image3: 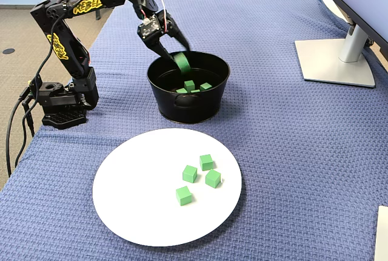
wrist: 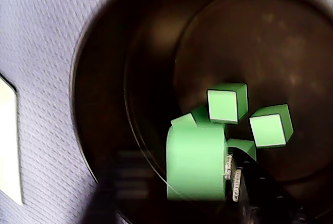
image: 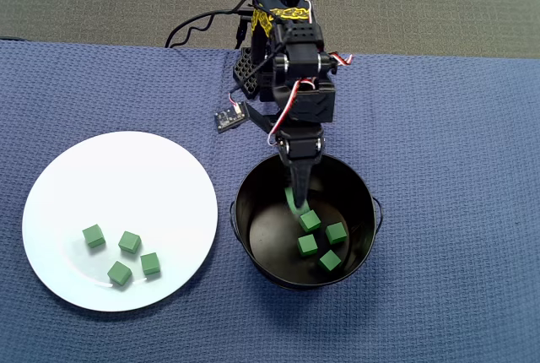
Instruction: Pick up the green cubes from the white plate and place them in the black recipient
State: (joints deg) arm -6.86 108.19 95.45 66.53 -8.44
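Observation:
The white plate lies on the blue cloth with several green cubes in a loose cluster on it. Beside it stands the black recipient, and several more green cubes rest on its floor. My gripper reaches down inside the recipient, just over those cubes. It is open, with a green cube falling from between its two black fingers. The falling cube hides part of two cubes in the wrist view.
A small circuit board is mounted on the gripper, and cables lie near the arm's base. A monitor stand sits at the far right of the cloth in the fixed view.

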